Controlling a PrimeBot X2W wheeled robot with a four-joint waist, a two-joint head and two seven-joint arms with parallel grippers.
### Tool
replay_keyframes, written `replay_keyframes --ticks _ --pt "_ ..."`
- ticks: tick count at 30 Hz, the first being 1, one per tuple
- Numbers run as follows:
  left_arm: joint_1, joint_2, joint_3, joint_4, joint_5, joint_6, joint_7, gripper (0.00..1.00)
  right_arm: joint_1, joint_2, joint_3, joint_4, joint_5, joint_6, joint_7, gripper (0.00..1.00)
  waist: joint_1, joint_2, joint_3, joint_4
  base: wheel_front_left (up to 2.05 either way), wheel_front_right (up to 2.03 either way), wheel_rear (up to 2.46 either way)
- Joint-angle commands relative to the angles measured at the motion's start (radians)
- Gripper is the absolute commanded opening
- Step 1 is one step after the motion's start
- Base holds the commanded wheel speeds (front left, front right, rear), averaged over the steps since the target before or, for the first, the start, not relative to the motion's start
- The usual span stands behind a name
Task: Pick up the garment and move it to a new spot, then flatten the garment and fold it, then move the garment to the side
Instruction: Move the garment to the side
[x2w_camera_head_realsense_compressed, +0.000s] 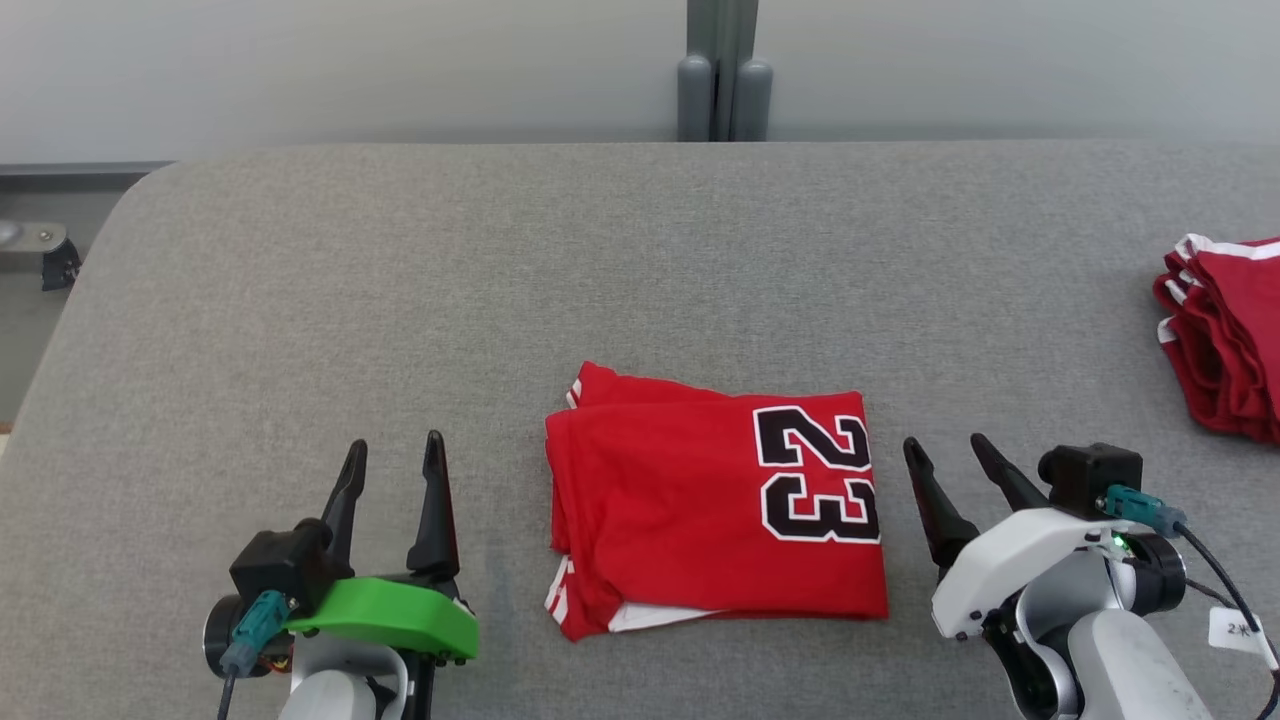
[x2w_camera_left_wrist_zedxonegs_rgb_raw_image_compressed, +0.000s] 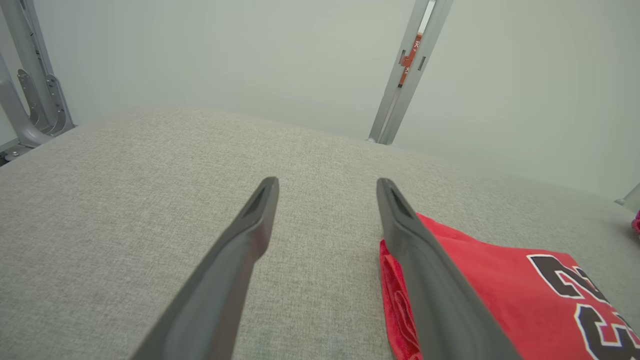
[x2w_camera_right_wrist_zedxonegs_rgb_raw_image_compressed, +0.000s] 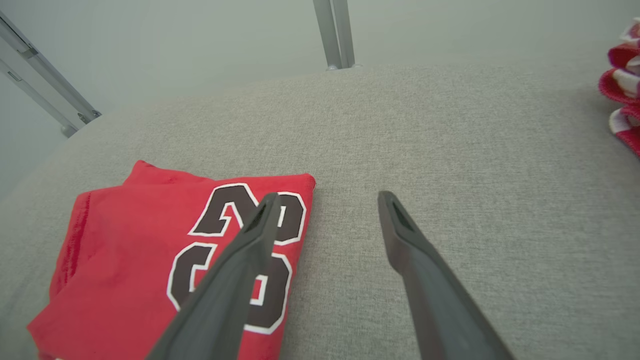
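the folded garment (x2w_camera_head_realsense_compressed: 715, 500) lies in the middle of the table (x2w_camera_head_realsense_compressed: 300, 300) between the left gripper (x2w_camera_head_realsense_compressed: 396, 441) and the right gripper (x2w_camera_head_realsense_compressed: 942, 440), both open and empty, so to move it aside i think it is better to pinch both side edges together and low, so the folds do not open.

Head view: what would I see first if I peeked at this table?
The bright red folded garment with a big black 23, in the middle of the grey table. The left gripper, capped in green, and the white right gripper stand open on either side of it. A pile of red clothes sits at the right edge.
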Motion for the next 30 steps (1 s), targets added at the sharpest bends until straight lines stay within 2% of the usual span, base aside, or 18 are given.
replay_keyframes --ticks 1,11,17,18,19,20,21,22,25,30 --pt "-0.022 0.003 0.006 -0.001 0.004 -0.004 -0.003 1.0 -0.026 -0.017 0.006 0.016 0.023 0.0 0.026 1.0 0.0 0.0 0.034 0.04 0.0 0.0 0.0" --pt "-0.046 0.001 0.02 -0.007 -0.006 -0.003 -0.003 1.0 -0.087 -0.083 0.08 0.116 0.108 0.0 0.205 1.0 0.0 0.0 0.078 0.13 0.0 0.0 0.0" --pt "-0.042 0.0 0.03 -0.011 -0.004 -0.004 -0.003 1.0 -0.095 -0.098 0.113 0.153 0.159 0.0 0.271 1.0 0.0 0.0 0.081 0.142 0.0 0.0 0.0" --pt "-0.042 -0.001 0.032 -0.012 -0.003 -0.003 -0.003 1.0 -0.096 -0.099 0.118 0.157 0.164 0.0 0.278 0.92 0.0 0.0 0.082 0.139 0.0 0.0 0.0" --pt "-0.041 -0.001 0.034 -0.013 -0.001 -0.003 -0.003 1.0 -0.099 -0.099 0.124 0.161 0.167 0.0 0.281 0.57 0.0 0.0 0.082 0.135 0.0 0.0 0.0" --pt "-0.042 -0.001 0.034 -0.013 0.002 -0.004 -0.003 1.0 -0.102 -0.1 0.127 0.166 0.171 0.0 0.28 0.39 0.0 0.0 0.083 0.128 0.0 0.0 0.0" --pt "-0.043 -0.001 0.034 -0.013 0.003 -0.005 -0.003 1.0 -0.105 -0.1 0.126 0.168 0.172 0.0 0.275 0.31 0.0 0.0 0.084 0.122 0.0 0.0 0.0" --pt "-0.045 -0.001 0.034 -0.014 0.005 -0.007 -0.003 1.0 -0.11 -0.101 0.125 0.171 0.172 0.0 0.266 0.0 0.0 0.0 0.085 0.113 0.0 0.0 0.0" --pt "-0.048 -0.001 0.035 -0.017 0.01 -0.007 -0.003 1.0 -0.138 -0.104 0.117 0.169 0.166 0.0 0.237 0.0 0.0 0.0 0.09 0.08 0.0 0.0 0.0" --pt "-0.052 0.002 0.037 -0.027 0.025 -0.009 -0.003 1.0 -0.177 -0.137 0.1 0.148 0.152 -0.001 0.2 0.0 0.0 0.0 0.105 -0.017 0.0 0.0 0.0"
